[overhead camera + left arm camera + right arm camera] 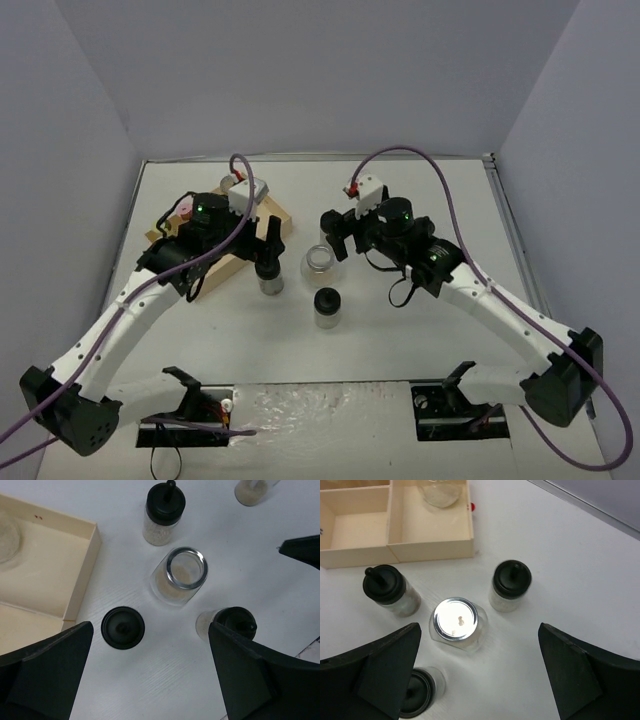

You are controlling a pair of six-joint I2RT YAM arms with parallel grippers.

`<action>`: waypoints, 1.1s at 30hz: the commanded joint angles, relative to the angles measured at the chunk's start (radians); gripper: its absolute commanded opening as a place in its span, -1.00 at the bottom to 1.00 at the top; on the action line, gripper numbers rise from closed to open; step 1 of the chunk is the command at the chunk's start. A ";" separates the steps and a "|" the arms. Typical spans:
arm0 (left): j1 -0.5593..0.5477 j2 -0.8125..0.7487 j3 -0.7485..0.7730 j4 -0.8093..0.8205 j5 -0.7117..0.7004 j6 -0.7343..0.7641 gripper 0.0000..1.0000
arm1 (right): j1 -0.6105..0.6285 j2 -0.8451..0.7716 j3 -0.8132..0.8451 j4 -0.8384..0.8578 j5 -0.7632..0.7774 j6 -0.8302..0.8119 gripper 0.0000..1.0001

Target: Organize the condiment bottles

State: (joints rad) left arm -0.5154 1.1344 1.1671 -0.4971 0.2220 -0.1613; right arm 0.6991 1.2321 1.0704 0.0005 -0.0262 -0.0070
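Several condiment bottles stand on the white table. A wide silver-lidded jar (pixel 320 262) (pixel 455 622) (pixel 184 576) is ringed by three black-capped bottles (pixel 387 590) (pixel 510 585) (pixel 417 695); two of them show from above (pixel 268 276) (pixel 327 305). My right gripper (pixel 479 627) (pixel 335 232) hovers open just right of the silver-lidded jar, holding nothing. My left gripper (pixel 150 625) (pixel 264 240) is open above the left black-capped bottle. A pink-capped bottle (pixel 185 207) shows at the tray's far left.
The pale wooden divided tray (pixel 282 222) (pixel 55 565) (pixel 430 547) lies at the left under my left arm, with a clear jar (pixel 440 492) in one compartment. Grey walls enclose the table. Both arm bases sit at the near edge.
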 commanded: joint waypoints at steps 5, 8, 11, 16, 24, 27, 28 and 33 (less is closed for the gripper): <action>-0.203 0.308 0.255 -0.044 -0.152 0.038 0.94 | -0.036 -0.335 -0.232 -0.111 0.333 0.341 1.00; -0.223 0.429 0.314 -0.072 -0.151 0.074 0.94 | -0.047 -0.425 -0.317 -0.161 0.388 0.457 1.00; -0.243 0.517 0.374 -0.108 -0.156 0.095 0.94 | -0.049 -0.517 -0.356 -0.208 0.419 0.529 1.00; -0.258 0.593 0.400 -0.105 -0.152 0.127 0.94 | -0.053 -0.597 -0.386 -0.242 0.414 0.548 1.00; -0.258 0.703 0.435 -0.125 -0.167 0.122 0.94 | -0.053 -0.616 -0.398 -0.264 0.410 0.553 1.00; -0.258 0.730 0.445 -0.126 -0.174 0.127 0.90 | -0.053 -0.623 -0.407 -0.265 0.404 0.555 1.00; -0.258 0.741 0.450 -0.127 -0.176 0.128 0.87 | -0.053 -0.625 -0.409 -0.266 0.403 0.556 1.00; -0.258 0.775 0.491 -0.146 -0.176 0.126 0.50 | -0.053 -0.643 -0.422 -0.269 0.399 0.562 1.00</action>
State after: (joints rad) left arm -0.7704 1.9085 1.5587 -0.6285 0.0630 -0.0510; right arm 0.6487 0.6046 0.6604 -0.3037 0.3447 0.5313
